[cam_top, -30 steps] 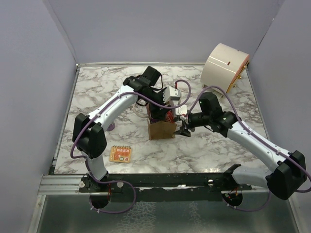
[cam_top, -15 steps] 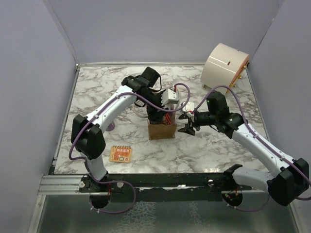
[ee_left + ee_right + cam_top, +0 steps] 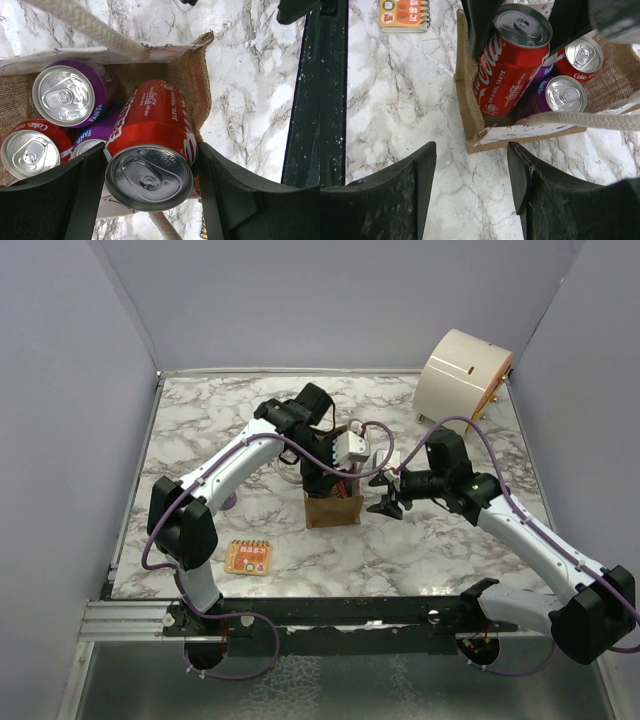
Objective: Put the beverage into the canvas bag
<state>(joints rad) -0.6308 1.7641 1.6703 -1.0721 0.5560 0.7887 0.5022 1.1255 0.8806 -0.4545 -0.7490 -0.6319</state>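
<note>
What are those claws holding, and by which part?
The left gripper clamps the red Coca-Cola can by its upper sides; the right gripper holds nothing.

canvas bag (image 3: pixel 333 510): overhead, only the front wall shows and the left wrist covers the mouth; the right wrist view cuts off its right side.
Coke can (image 3: pixel 155 115): bottom end down in the bag, hidden; overhead, just a red scrap.
lower Fanta can (image 3: pixel 86 142): mostly under the Coke can, only a sliver shows.
handle (image 3: pixel 90 27): rope runs off the top-left edge.
left gripper (image 3: pixel 150 155): fingers (image 3: pixel 70 200) a dark blur, cut off at the bottom edge.
right gripper (image 3: pixel 471 147): fingers (image 3: pixel 380 200) blurred, cut off at the bottom.
notebook (image 3: pixel 402 15): top cut off; cover print unreadable.
purple object (image 3: pixel 228 502): mostly behind the left arm, cannot tell what it is.
</note>
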